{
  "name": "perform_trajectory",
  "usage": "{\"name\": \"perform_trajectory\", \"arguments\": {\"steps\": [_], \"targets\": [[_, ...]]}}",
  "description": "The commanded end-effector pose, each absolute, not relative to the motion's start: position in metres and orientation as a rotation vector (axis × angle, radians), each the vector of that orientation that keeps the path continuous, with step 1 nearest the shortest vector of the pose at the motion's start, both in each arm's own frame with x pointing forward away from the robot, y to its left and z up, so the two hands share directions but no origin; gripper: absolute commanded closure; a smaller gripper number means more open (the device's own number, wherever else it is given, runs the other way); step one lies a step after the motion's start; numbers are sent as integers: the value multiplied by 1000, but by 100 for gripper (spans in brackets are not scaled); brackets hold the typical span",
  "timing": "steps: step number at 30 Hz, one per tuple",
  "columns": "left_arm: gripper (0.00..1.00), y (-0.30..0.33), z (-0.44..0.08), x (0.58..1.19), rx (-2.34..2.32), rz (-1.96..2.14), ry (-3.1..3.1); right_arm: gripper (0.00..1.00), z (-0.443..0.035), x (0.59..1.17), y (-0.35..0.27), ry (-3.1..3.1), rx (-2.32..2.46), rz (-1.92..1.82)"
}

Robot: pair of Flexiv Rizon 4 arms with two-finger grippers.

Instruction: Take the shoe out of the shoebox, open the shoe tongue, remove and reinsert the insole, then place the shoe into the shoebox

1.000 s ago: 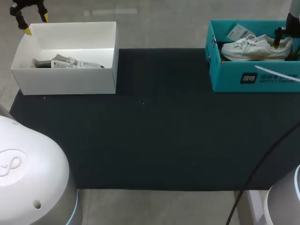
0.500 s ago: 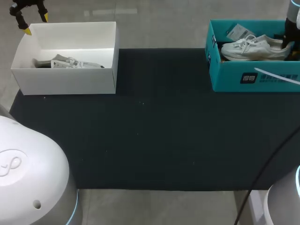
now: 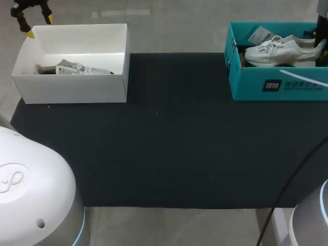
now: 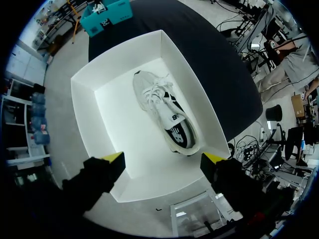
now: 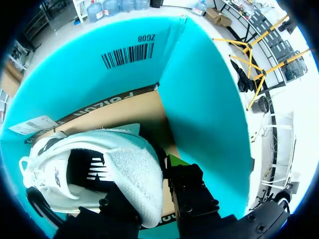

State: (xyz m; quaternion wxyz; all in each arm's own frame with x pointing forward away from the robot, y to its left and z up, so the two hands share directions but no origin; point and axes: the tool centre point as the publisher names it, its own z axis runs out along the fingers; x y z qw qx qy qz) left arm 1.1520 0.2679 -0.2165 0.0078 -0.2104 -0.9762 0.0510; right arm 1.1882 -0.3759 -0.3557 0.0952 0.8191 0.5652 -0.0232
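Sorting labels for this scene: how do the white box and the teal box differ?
The white box is plain; the teal box carries printed labels. The white box's shoe lies flat on the bottom, while the teal box's shoe sits tilted, its heel in the right gripper. Both are open-topped and hold one pale shoe.

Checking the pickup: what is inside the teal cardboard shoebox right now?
A white lace-up sneaker, its heel pinched by the right gripper, and a paper tag are in the teal cardboard shoebox. The floor beneath the sneaker is covered.
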Motion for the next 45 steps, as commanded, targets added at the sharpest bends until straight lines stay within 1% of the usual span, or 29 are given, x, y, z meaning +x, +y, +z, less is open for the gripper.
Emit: {"name": "perform_trajectory", "arguments": {"steps": [1, 15, 23, 25, 45], "targets": [[0, 268, -216, 1151, -659, 156, -3051, 100, -319, 1185, -378, 1751, 2620, -270], [0, 268, -216, 1151, -659, 156, -3051, 100, -230, 1180, -375, 1724, 2542, -155], [0, 268, -216, 1151, -659, 156, -3051, 100, -194, 1182, -372, 1703, 2512, -86], [0, 268, -216, 1151, -659, 156, -3051, 100, -186, 1181, -369, 1703, 2497, -6], [0, 268, -216, 1151, -659, 156, -3051, 100, -186, 1181, -369, 1703, 2497, -6]]}}
